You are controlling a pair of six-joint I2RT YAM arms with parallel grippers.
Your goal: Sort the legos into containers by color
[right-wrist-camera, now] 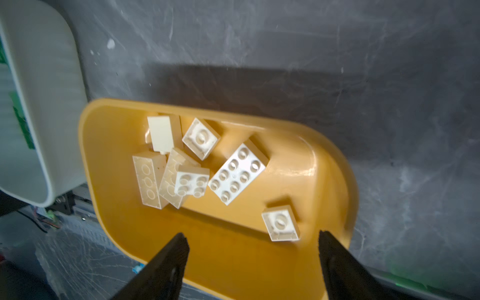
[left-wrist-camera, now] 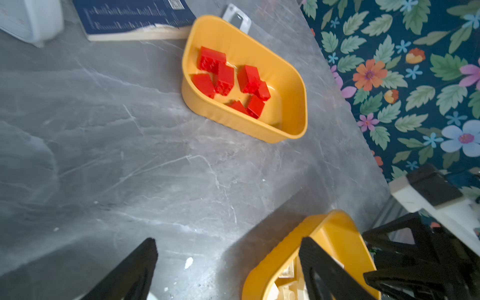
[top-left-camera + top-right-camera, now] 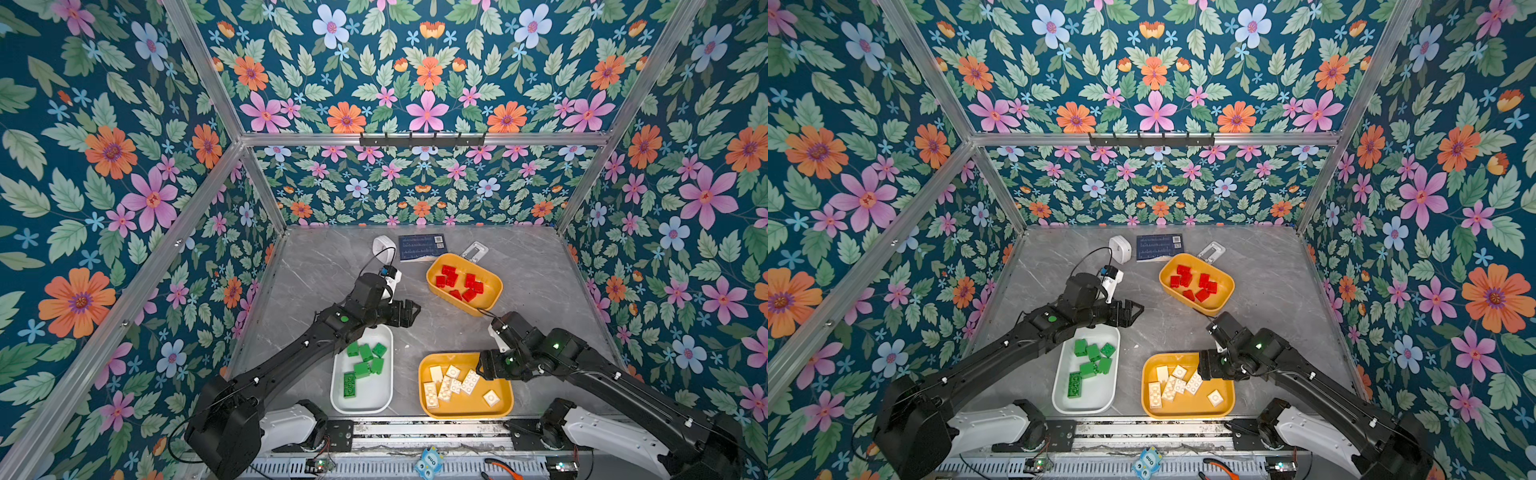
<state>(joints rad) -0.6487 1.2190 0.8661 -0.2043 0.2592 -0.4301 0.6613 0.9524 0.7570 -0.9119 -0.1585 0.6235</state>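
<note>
Both top views show three containers on the grey marble table. The far yellow tub (image 3: 489, 296) (image 3: 1223, 291) holds several red legos (image 3: 459, 282) (image 2: 226, 78). In the near left white tub (image 3: 370, 395) lie several green legos (image 3: 365, 359). The near yellow tub (image 3: 465, 405) (image 1: 109, 155) holds several cream-white legos (image 3: 451, 384) (image 1: 194, 166). My left gripper (image 3: 411, 316) (image 2: 228, 241) hangs open and empty over bare table behind the white tub. My right gripper (image 3: 482, 370) (image 1: 252, 233) stands open and empty above the near yellow tub's right part.
At the back of the table stand a white rounded gadget (image 3: 383, 245), a dark card with QR code (image 3: 422, 247) and a small clear packet (image 3: 475, 251). Floral walls close in three sides. A metal rail (image 3: 415, 432) runs along the front.
</note>
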